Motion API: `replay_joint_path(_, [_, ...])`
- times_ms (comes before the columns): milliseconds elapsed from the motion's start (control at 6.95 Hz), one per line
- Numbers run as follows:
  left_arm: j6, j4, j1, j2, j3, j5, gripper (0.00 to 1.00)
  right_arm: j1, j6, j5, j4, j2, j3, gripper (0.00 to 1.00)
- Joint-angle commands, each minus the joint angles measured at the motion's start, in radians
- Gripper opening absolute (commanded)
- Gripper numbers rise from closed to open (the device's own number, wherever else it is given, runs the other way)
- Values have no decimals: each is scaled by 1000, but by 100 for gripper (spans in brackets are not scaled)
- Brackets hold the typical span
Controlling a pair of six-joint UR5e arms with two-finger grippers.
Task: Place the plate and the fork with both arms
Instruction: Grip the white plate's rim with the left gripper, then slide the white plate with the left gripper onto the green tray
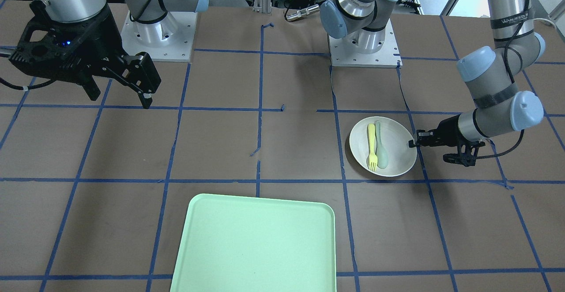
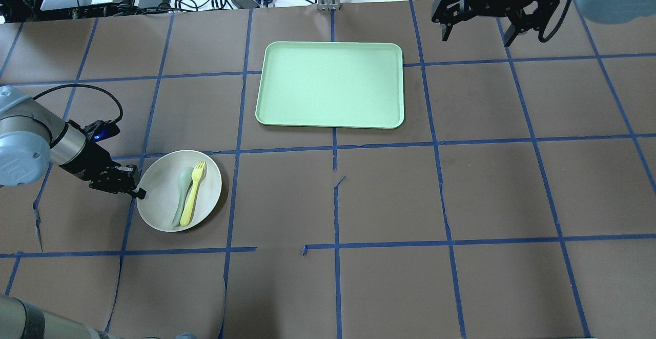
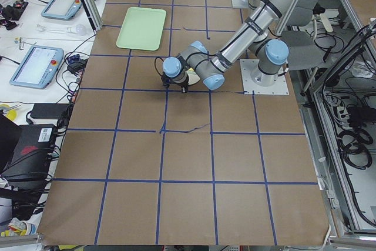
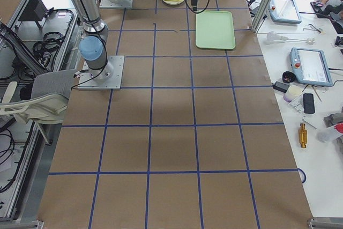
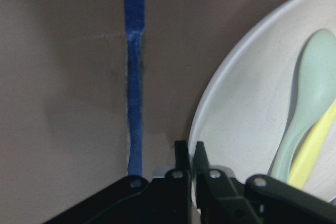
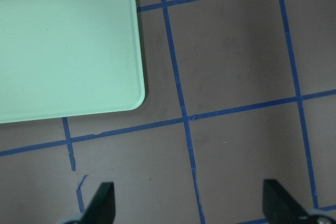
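Observation:
The off-white plate point(image 2: 159, 203) sits on the table at my left, holding the yellow fork point(image 2: 193, 193) and a grey-green spoon point(image 2: 182, 195) side by side. My left gripper point(image 2: 139, 191) is low at the plate's outer rim. In the left wrist view the gripper point(image 5: 190, 153) is shut on the plate's rim point(image 5: 210, 114), with the fork point(image 5: 312, 150) and spoon point(image 5: 310, 103) to the right. In the front view it point(image 1: 412, 143) meets the plate point(image 1: 397, 155) beside the spoon. My right gripper point(image 2: 476, 39) hangs open and empty, high over the table.
The large mint-green tray point(image 2: 330, 85) lies at the table's middle far side; it also shows in the front view point(image 1: 256, 243) and the right wrist view point(image 6: 63, 45). Blue tape lines grid the brown table. Cables and devices lie beyond the far edge.

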Motion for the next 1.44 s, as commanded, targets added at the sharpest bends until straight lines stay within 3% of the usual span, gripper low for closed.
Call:
replay_joint_path(0, [-23,-70,-2,4,70,-6,0,0,0,0,0,0,-1,100])
replay_joint_path(288, [-96,-292,-2,2,232,-52,0,0,0,-2,0,3,1,100])
replay_joint_path(432, [-159,-292,-15,-5,284,-56,0,0,0,-2,0,3,-1,100])
replay_joint_path(719, [-295,-261,-200,-36,421,-54,0,0,0,-2,0,3,1,100])
replay_joint_path(1007, [-435,-235,-346,-143,547,-130,0,0,0,0,0,2,1,100])
replay_joint_path(1151, [-534,-132,-444,-207,585,-170,0,0,0,0,0,2,-1,100])
replay_joint_path(1295, [-535,-112,-521,-285,651,-172,0,0,0,0,0,2,1,100])
